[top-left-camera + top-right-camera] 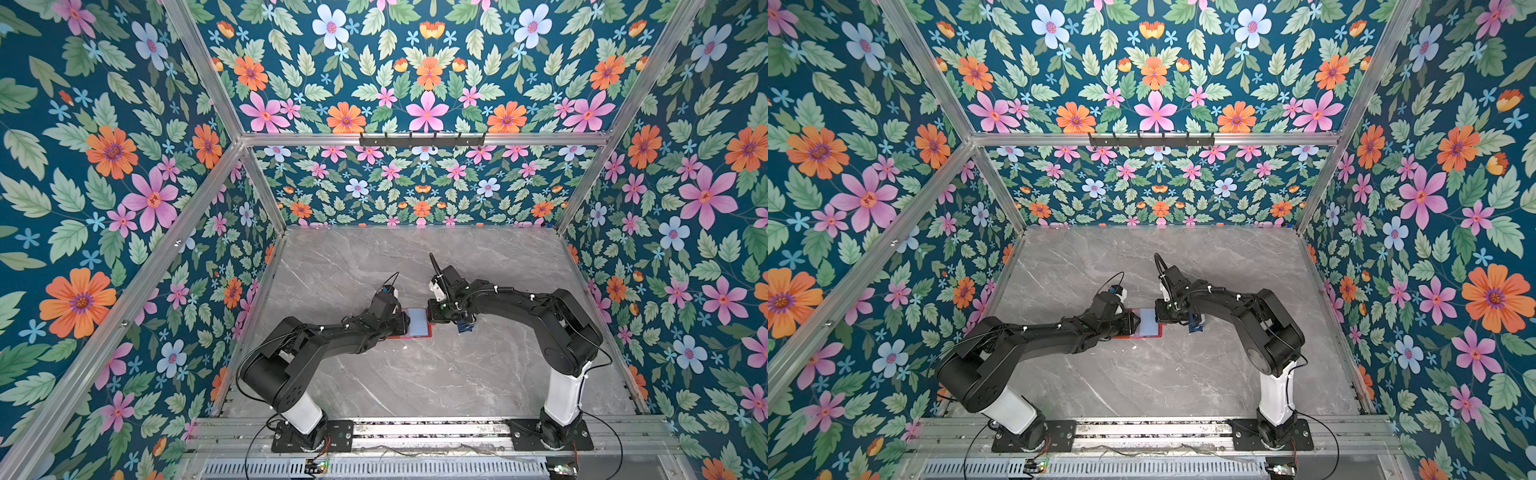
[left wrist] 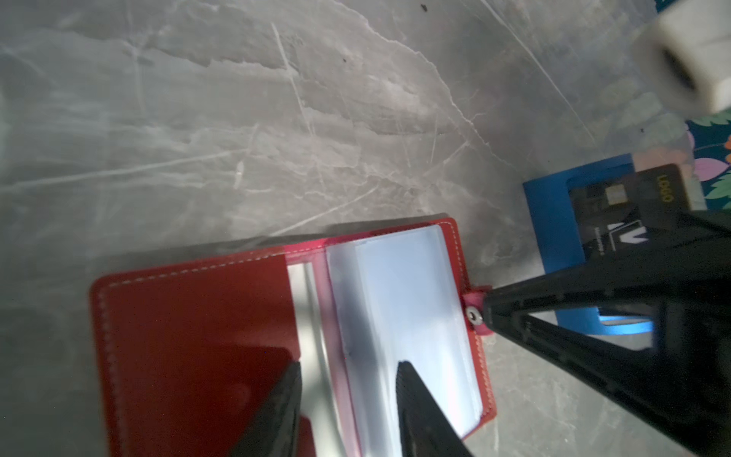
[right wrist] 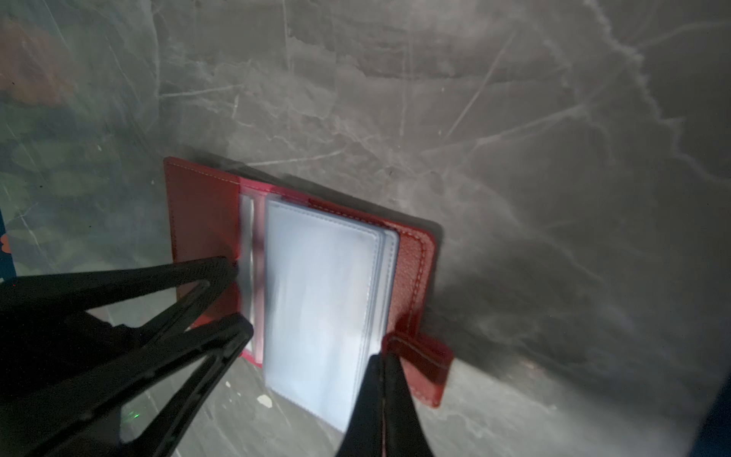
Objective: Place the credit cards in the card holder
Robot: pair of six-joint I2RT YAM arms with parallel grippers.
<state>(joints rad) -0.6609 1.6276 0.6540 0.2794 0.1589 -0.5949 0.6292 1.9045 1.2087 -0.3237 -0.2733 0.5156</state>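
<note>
Here the card holder (image 2: 190, 336) lies spread open and flat on the grey marbled worktop (image 2: 277, 118), about midway between the two arms in both top views. Its red cover faces up on one side and a stack of pale clear sleeves (image 2: 411, 308) on the other. The left end effector (image 2: 348, 366) hovers low over the open holder with its jaws partly apart. One finger stands above the red inner pocket and the other above the sleeves, with a shiny sleeve showing between them. It does not yet have hold of that sleeve.

The right end effector (image 3: 379, 358) reaches in from the opposite side with its jaws fully together. Its tip touches the snap tab (image 2: 476, 314) at the holder's outer edge, and nothing is visibly pinched between the jaws. Just beyond that edge sits a small blue tray (image 2: 550, 221). A dark credit card (image 2: 641, 213) with a chip and white marks lies in it, partly hidden behind the right arm.
</note>
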